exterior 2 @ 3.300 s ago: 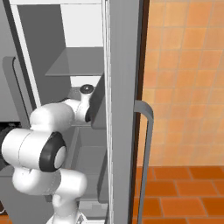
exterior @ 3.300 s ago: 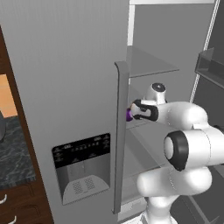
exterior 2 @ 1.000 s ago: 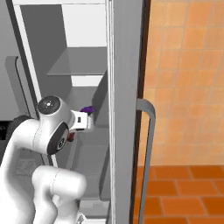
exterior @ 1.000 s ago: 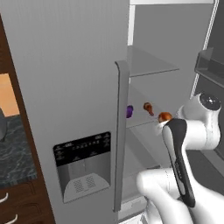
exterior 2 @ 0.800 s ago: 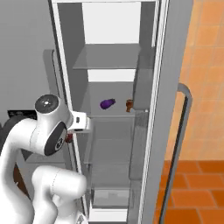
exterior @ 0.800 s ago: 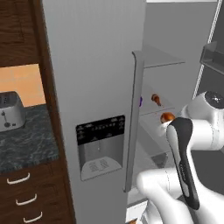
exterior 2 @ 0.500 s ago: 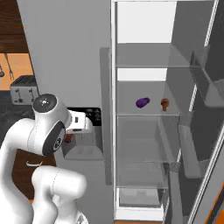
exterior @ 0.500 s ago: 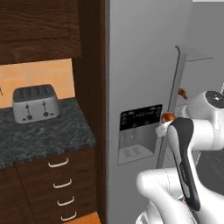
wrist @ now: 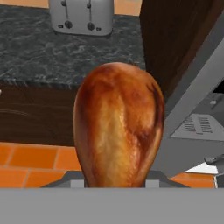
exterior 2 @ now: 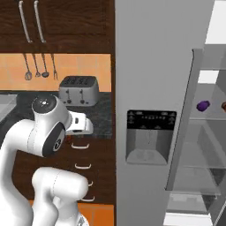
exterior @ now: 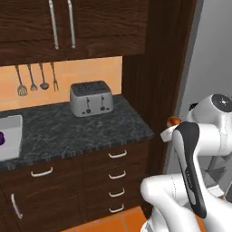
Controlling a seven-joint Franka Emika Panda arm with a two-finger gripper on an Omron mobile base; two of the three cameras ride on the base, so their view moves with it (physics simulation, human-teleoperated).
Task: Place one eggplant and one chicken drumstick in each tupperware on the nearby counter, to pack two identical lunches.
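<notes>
The jaws grip a browned chicken drumstick (wrist: 118,127), carried clear of the fridge (exterior 2: 154,88) and facing the counter (exterior: 68,131) by the toaster (exterior: 90,98), presumably for packing there.

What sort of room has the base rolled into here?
A home kitchen, rendered: a silver four-slot toaster on the black-grey marbled stone counter, metal utensils hanging on the orange backsplash, and a grey fridge with its door open.

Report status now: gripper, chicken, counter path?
Gripper shut on browned roasted chicken drumstick. Black-grey marbled stone counter ahead, silver toaster on it. Nothing seen blocking.
</notes>
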